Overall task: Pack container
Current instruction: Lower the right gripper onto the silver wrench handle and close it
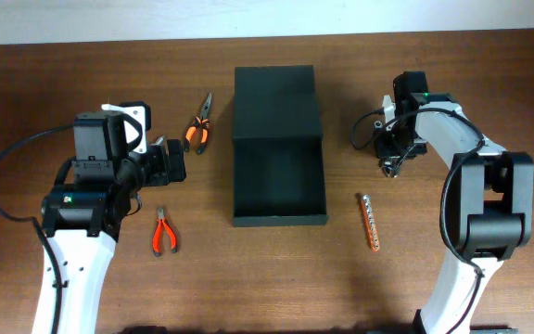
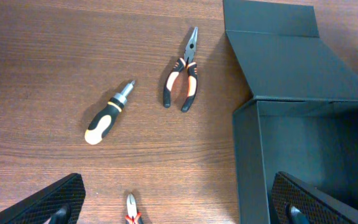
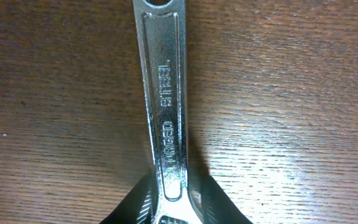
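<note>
**Desk stock, near to far**

Red-handled pliers (image 1: 163,232) on the brown wooden desk (image 1: 63,83). Dark green matte rectangular container (image 1: 234,181), centre, flap lid open rearward. Left gripper (image 1: 180,163): jaws apart. Right gripper (image 1: 391,167): jaws part open over a silver steel wrench (image 3: 165,112). Orange-black long-nose pliers (image 1: 199,130), farthest.

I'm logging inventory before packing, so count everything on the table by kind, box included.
pliers: 2, orange-black pliers and red pliers
screwdriver: 1
wrench: 1
orange bit rail: 1
container: 1
Total: 6

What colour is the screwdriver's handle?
The screwdriver handle is black and yellow; left wrist view shows it best.
</note>
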